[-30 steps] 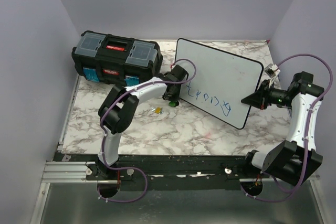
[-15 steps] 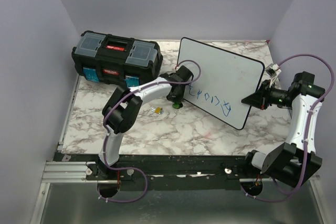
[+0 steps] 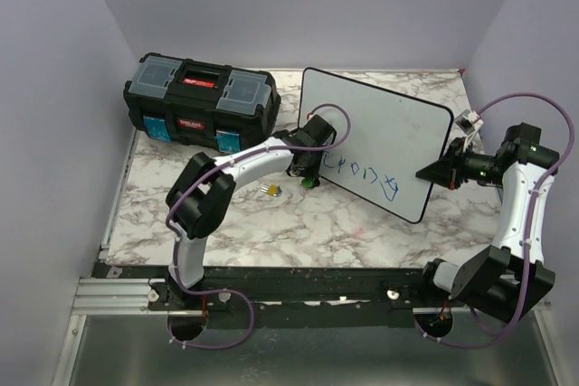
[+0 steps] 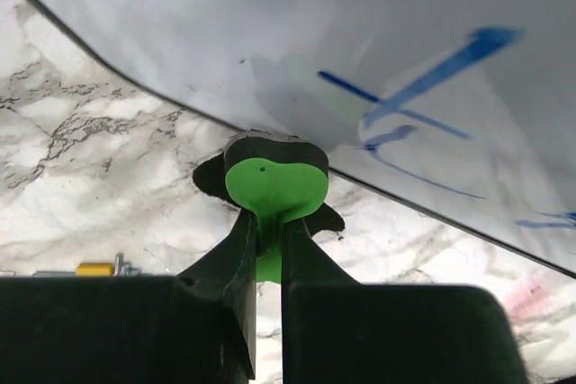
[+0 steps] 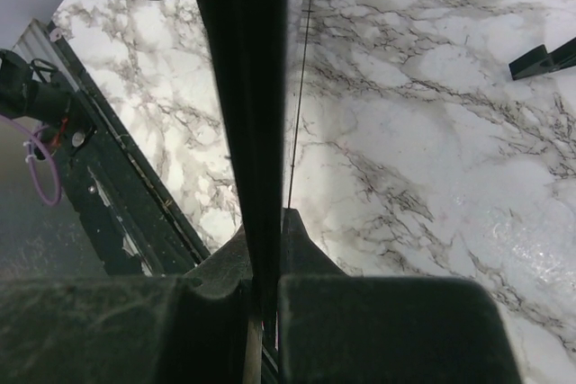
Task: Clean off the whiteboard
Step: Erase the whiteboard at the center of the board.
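Observation:
The whiteboard [image 3: 384, 133] stands tilted on the marble table, with blue lettering [image 3: 362, 174] near its lower edge. My left gripper [image 3: 308, 174] is shut on a green eraser [image 4: 273, 188] whose black pad meets the board's lower left rim; blue strokes [image 4: 423, 78] lie just right of it on the whiteboard [image 4: 225, 15]. My right gripper [image 3: 432, 172] is shut on the board's right edge, seen edge-on as a dark strip [image 5: 247, 87] between its fingers.
A black toolbox [image 3: 201, 101] with a red handle stands at the back left. A small yellow part [image 3: 270, 190] lies on the table near the left gripper, and shows in the left wrist view [image 4: 94, 269]. Purple walls enclose the table.
The left gripper with the eraser has slid right along the board's lower left area. The board has shifted slightly. The right arm has stayed put.

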You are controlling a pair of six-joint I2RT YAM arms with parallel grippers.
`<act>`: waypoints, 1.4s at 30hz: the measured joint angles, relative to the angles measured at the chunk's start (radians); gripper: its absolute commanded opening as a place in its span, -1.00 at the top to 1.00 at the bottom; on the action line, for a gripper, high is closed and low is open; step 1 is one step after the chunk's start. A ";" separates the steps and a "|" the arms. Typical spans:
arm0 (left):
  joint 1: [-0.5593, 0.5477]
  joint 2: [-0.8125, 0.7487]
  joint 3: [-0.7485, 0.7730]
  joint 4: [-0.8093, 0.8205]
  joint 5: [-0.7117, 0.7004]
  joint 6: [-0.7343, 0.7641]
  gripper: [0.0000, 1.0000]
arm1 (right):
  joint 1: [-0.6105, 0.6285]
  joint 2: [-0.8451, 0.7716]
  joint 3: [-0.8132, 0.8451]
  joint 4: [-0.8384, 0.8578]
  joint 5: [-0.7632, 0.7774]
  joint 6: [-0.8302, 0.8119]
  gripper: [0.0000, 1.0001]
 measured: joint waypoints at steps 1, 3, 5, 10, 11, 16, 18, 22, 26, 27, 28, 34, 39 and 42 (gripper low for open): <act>0.000 -0.021 -0.019 0.007 0.000 0.004 1.00 | 0.002 0.000 0.000 -0.001 0.001 -0.005 0.99; 0.005 -0.064 -0.053 0.023 0.002 0.006 1.00 | 0.007 0.000 0.000 -0.008 0.002 -0.008 0.99; 0.020 -0.096 -0.081 0.041 0.004 0.007 1.00 | 0.013 0.000 -0.001 -0.015 0.002 -0.009 0.99; 0.118 -0.126 -0.118 0.065 -0.002 0.018 1.00 | 0.019 0.000 -0.001 -0.035 0.003 -0.009 0.99; 0.133 -0.126 -0.123 0.066 -0.006 0.021 1.00 | 0.019 0.000 -0.001 -0.037 0.003 -0.009 0.99; 0.153 -0.125 -0.129 0.064 -0.013 0.034 1.00 | 0.020 0.000 -0.001 -0.045 0.002 -0.009 0.99; 0.149 -0.118 -0.127 0.066 -0.012 0.037 1.00 | 0.020 0.000 -0.001 -0.046 0.002 -0.009 0.99; 0.139 -0.090 -0.110 0.061 -0.010 0.038 1.00 | 0.020 0.000 -0.001 -0.049 0.002 -0.007 0.99; 0.104 -0.057 -0.080 0.055 -0.011 0.037 1.00 | 0.014 0.000 -0.001 -0.047 0.000 -0.006 0.99; 0.093 -0.051 -0.077 0.055 -0.010 0.034 1.00 | 0.011 0.000 -0.001 -0.045 0.000 -0.006 0.99; 0.083 -0.048 -0.077 0.055 -0.009 0.032 1.00 | 0.010 0.000 -0.001 -0.044 0.000 -0.006 0.99; 0.018 -0.043 -0.079 0.052 0.001 0.004 1.00 | 0.008 0.000 -0.001 -0.029 0.000 -0.009 0.99; -0.005 -0.045 -0.102 0.064 0.025 -0.013 1.00 | 0.006 0.000 -0.001 -0.027 0.000 -0.009 0.99; -0.006 -0.060 -0.127 0.074 0.037 -0.012 1.00 | 0.007 0.000 -0.001 -0.025 0.000 -0.014 0.99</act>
